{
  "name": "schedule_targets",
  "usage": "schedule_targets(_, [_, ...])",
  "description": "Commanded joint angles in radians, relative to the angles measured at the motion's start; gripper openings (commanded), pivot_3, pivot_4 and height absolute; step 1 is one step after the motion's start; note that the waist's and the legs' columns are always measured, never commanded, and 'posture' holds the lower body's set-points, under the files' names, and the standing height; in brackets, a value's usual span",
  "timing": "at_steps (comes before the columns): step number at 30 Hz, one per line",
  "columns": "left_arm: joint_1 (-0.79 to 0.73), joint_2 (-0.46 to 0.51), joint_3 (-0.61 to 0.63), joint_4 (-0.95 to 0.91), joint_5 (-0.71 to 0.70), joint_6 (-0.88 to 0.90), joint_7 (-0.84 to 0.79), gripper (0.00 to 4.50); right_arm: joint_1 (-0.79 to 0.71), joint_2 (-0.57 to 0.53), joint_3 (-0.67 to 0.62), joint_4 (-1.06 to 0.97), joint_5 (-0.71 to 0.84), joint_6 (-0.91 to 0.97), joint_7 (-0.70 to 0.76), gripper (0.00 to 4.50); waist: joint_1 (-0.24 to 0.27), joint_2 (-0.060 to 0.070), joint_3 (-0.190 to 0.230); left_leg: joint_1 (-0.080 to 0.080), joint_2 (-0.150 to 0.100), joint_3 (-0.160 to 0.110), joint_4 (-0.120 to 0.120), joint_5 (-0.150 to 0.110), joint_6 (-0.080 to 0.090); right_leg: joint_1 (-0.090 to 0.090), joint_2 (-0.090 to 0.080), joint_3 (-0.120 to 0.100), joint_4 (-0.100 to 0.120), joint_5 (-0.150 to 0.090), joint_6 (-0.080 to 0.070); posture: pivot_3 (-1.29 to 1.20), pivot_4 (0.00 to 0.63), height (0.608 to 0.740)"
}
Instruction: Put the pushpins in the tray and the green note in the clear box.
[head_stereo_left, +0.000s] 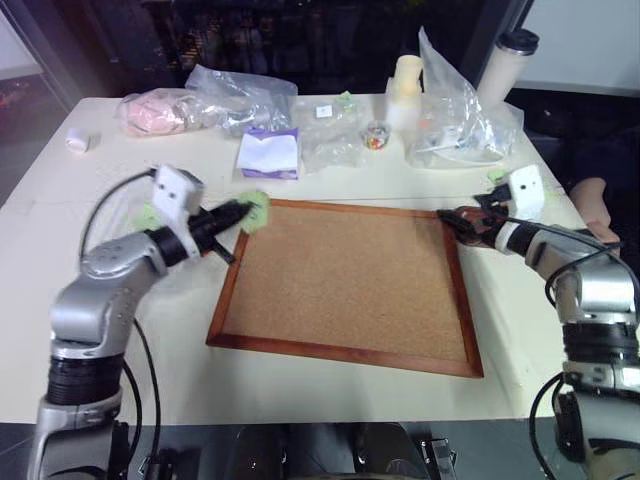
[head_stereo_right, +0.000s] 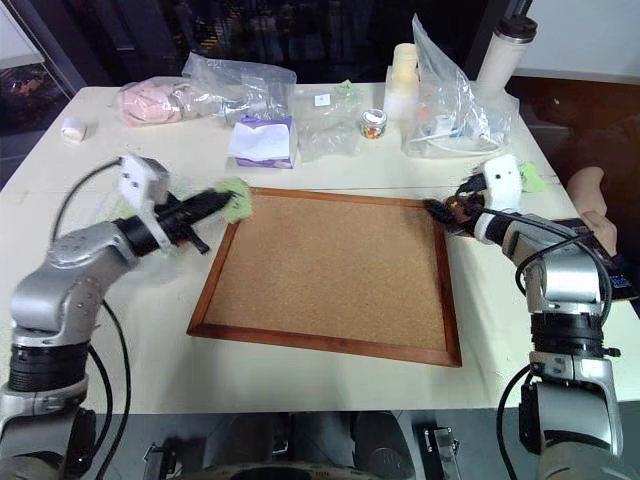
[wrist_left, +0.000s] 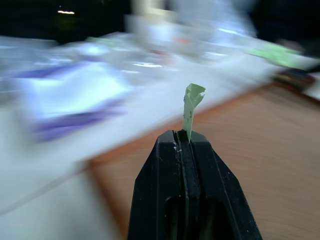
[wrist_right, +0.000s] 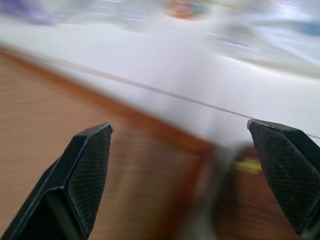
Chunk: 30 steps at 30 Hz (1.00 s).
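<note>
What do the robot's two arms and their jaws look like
Both arms are silver-grey metal with black ribbed joint bands and loose black cables looping alongside. Each wrist carries a white boxy camera housing. The left gripper and right gripper end in black wedge-shaped jaws; the right fingers have a fine cross-hatched grip texture.

Even overhead light washes the pale desk (head_stereo_left: 330, 180), bright against the black background beyond its far edge. Soft, faint shadows hug the cork board (head_stereo_right: 330, 275) along its near edge. Glare flares on the plastic bags (head_stereo_left: 460, 110) at the far right corner. Both wrist views smear with motion blur; the left gripper (wrist_left: 183, 137) and right gripper (wrist_right: 180, 132) stay sharp.
</note>
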Motion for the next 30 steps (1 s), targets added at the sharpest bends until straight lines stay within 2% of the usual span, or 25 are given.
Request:
schedule_targets(1, [-0.015,0.050,0.100,0.071,0.031,-0.035,0.054,0.00,0.028,-0.017,0.021,-0.184,0.088,0.065,0.070,4.44,0.002,0.000,0.000,0.000,0.000,0.000,0.000,0.000,0.000,0.000,0.000,0.000,0.000,0.000,0.000,0.00,0.150,0.740])
schedule_targets(4, [-0.002,0.093,0.144,0.130,0.046,-0.048,0.060,0.00,0.045,-0.010,0.069,-0.238,0.088,0.076,0.088,4.44,0.003,0.000,0.000,0.000,0.000,0.000,0.000,0.000,0.000,0.000,0.000,-0.001,0.000,0.000,0.000,0.00,0.150,0.740])
schedule_targets(12, [0.075,0.160,0.184,0.256,0.093,-0.105,0.044,0.00,0.032,0.008,0.126,-0.215,0.060,0.048,0.089,4.44,0.004,-0.001,0.000,0.000,-0.001,0.000,0.000,0.000,0.000,0.000,-0.001,-0.001,0.000,0.000,0.000,0.00,0.150,0.740])
schedule_targets(13, [0.078,0.164,0.183,0.261,0.092,-0.107,0.038,0.68,0.030,0.006,0.128,-0.211,0.057,0.044,0.091,4.50,0.004,-0.001,0.001,0.000,-0.001,0.000,0.000,0.000,0.000,0.000,-0.001,-0.001,0.000,0.000,0.000,0.00,0.150,0.740])
schedule_targets(14, [0.081,0.169,0.180,0.264,0.089,-0.106,0.026,0.95,0.028,0.004,0.130,-0.204,0.055,0.041,0.093,4.50,0.006,-0.002,0.001,0.000,-0.001,0.000,0.000,0.000,0.000,0.000,-0.001,-0.001,0.000,0.000,0.000,0.00,0.150,0.740])
schedule_targets(20, [0.066,0.190,0.192,0.251,0.059,-0.094,-0.015,3.89,0.036,-0.015,0.117,-0.206,0.058,0.036,0.104,4.50,0.004,-0.002,0.001,-0.001,-0.001,0.000,0.001,0.000,0.000,0.000,-0.001,-0.002,0.000,0.000,0.000,0.00,0.150,0.740])
schedule_targets(30, [0.045,0.192,0.103,-0.003,-0.149,0.086,-0.182,3.89,0.104,-0.073,0.042,-0.230,0.073,0.050,0.120,4.50,0.005,-0.002,0.001,-0.001,-0.001,0.000,0.001,0.000,0.000,0.000,-0.002,-0.001,0.001,0.000,0.000,0.00,0.150,0.740])
